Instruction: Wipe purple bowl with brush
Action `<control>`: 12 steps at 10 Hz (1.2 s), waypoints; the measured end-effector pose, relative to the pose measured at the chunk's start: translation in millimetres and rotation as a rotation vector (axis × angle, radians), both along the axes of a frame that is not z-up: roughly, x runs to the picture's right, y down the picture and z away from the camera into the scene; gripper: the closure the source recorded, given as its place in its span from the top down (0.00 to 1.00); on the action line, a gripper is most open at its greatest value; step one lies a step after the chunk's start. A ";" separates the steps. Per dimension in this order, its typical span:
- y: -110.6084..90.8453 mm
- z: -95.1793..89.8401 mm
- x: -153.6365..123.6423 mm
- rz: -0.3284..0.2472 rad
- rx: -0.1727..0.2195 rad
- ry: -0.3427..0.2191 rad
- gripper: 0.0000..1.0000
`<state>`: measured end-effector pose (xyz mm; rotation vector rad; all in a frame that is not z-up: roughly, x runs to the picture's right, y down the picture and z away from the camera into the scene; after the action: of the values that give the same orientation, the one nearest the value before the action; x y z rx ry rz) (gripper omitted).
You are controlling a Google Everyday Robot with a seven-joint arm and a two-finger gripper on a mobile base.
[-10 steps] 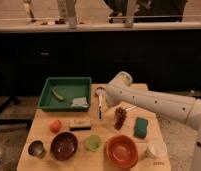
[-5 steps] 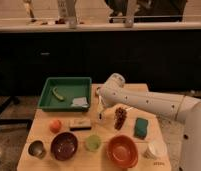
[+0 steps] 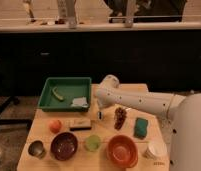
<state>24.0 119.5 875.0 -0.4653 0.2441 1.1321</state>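
The round, deep, glossy dark purple bowl sits at the front of the wooden tabletop, left of centre. A small metal cup is just to its left and a small pale green cup just to its right. Beyond that stands an orange bowl of similar width. Nothing is in or over the purple bowl, so I judge that no wiping has begun.

The slim item lying under the gripper, pale along its length and darker at one end, is most likely the brush. It lies near the front right corner of the green tray, and nothing is touching it. Picking up the brush, carrying it to the bowl and wiping are all left to do.

The gripper points down from the white arm. It hangs between the tray corner and a bunch of dark grapes, right over the brush. Its fingers are spread wide and appear to hold nothing. Whether the tips touch the tabletop cannot be told.
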 end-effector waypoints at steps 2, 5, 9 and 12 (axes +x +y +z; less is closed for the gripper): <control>4.1 7.0 -9.3 0.018 -0.022 0.009 0.80; 6.1 12.4 -21.2 0.020 -0.036 -0.007 0.80; 5.8 12.4 -21.6 0.018 -0.035 -0.009 0.80; 6.4 14.6 -19.0 0.030 -0.031 0.006 0.80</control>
<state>5.0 125.9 889.7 -0.4947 0.2613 1.1601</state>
